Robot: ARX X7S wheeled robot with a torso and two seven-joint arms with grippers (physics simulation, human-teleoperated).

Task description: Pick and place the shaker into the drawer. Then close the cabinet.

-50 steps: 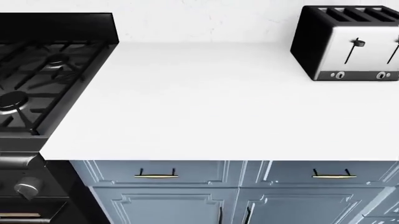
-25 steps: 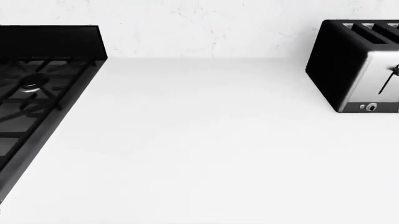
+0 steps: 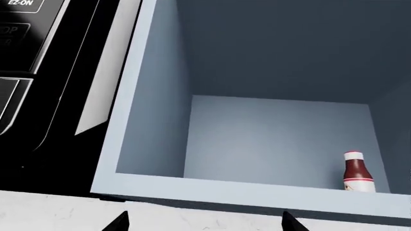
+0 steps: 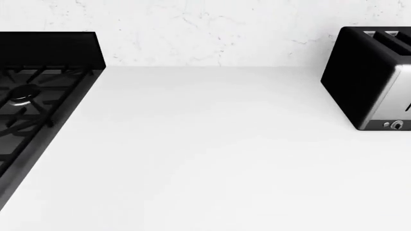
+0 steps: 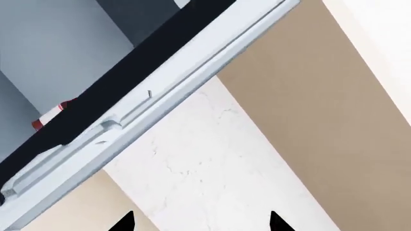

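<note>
An open blue-grey box with smooth flat walls (image 3: 154, 110), the wall cabinet by its look, fills the left wrist view beside a black appliance panel (image 3: 38, 72). A small dark-red bottle with a white cap (image 3: 357, 172) stands in its corner; I cannot tell whether it is the shaker. It also shows partly in the right wrist view (image 5: 48, 117), behind a pale blue-grey cabinet edge (image 5: 160, 110). My left gripper (image 3: 204, 224) is open and empty, over white marble. My right gripper (image 5: 200, 224) is open and empty. No gripper or shaker shows in the head view.
The head view shows a white counter (image 4: 205, 154), a black gas range (image 4: 32, 106) at the left and a black-and-steel toaster (image 4: 372, 82) at the back right against a marble wall (image 4: 212, 29). A beige surface (image 5: 321, 110) flanks the marble strip in the right wrist view.
The head view has risen and closed in: the blue-grey cabinet fronts with brass handles have dropped out of sight, and the range and toaster have slid toward the edges.
</note>
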